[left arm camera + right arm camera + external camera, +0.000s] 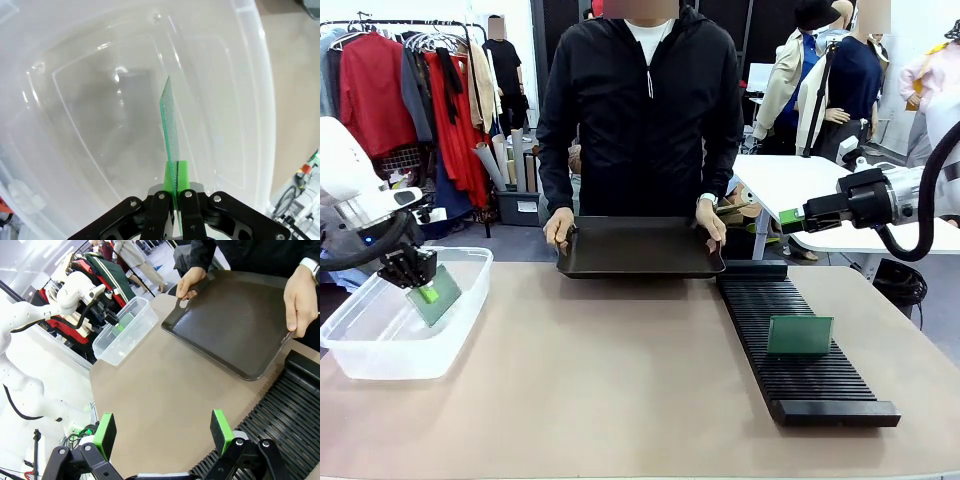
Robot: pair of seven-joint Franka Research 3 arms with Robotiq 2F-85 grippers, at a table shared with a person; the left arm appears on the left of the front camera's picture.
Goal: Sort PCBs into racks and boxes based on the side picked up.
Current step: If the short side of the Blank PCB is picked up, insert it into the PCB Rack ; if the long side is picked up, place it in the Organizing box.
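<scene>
My left gripper is clamped on the upper edge of a PCB, holding the green board on edge, low inside the clear box. From the front, board and claw sit inside the tub's walls at the table's left end. My right gripper hangs wide open with nothing between its pads, raised above the table near the black rack.

As I read it, one board already stands upright in a slot in the near half of the rack, so that placement is done; the board in my left claw is at the box but not yet let go. Beyond, the person's hands hold a dark tray at the far edge, tilted toward me, and its surface looks bare, so I judge little is left to sort.

I cannot tell whether the held board touches the box floor; the clear plastic blurs that.
</scene>
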